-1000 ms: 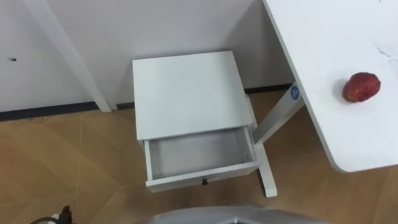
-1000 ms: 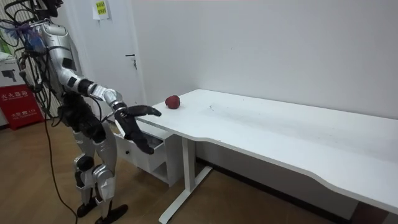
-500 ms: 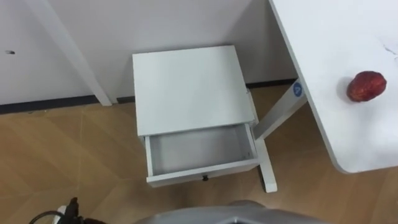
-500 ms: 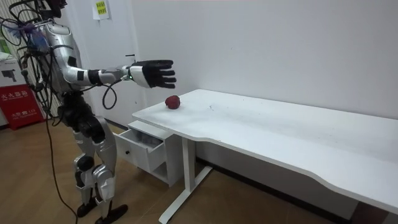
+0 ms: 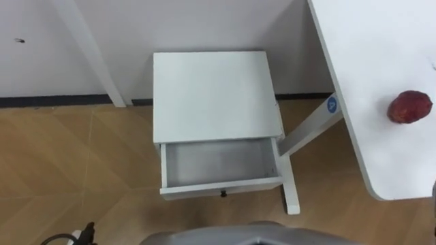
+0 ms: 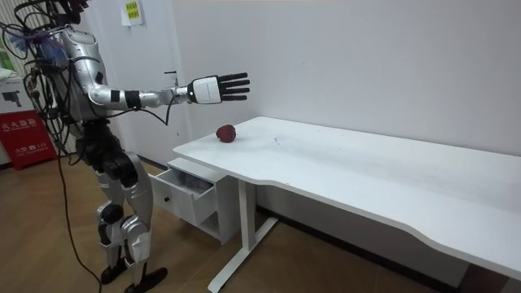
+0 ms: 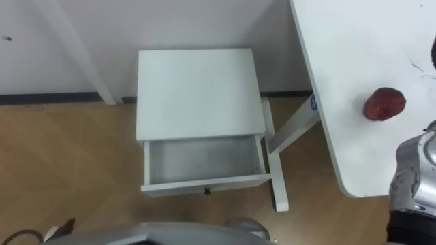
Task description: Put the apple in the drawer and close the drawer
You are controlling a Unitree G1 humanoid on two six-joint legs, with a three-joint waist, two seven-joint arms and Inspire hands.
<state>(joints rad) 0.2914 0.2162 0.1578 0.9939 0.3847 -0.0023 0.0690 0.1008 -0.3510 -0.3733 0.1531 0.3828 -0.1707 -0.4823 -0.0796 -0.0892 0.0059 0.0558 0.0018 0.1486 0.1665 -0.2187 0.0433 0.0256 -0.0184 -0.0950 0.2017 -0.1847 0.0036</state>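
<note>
A dark red apple point(image 5: 409, 107) lies near the end of the white table point(image 5: 368, 61). In the room view the apple point(image 6: 225, 133) is below and just beyond my right hand point(image 6: 213, 89). That hand is held out at shoulder height, open, fingers straight, holding nothing and well above the tabletop. Its forearm enters the right eye view at the lower right, beside the apple point(image 7: 384, 103). The small white cabinet point(image 5: 214, 95) stands left of the table, and its drawer point(image 5: 218, 163) is pulled out and empty. I stand in front of the cabinet.
The table's white leg and foot point(image 5: 291, 184) stand right beside the drawer's right side. A white slanted post point(image 5: 88, 51) leans at the wall to the left. Wooden floor point(image 5: 75, 170) lies around the cabinet. A red box point(image 6: 24, 134) stands behind me.
My right arm has risen from low by the drawer to shoulder height and stretched out toward the table, hand open above the apple. The head camera has shifted slightly. Apple and drawer are unmoved.
</note>
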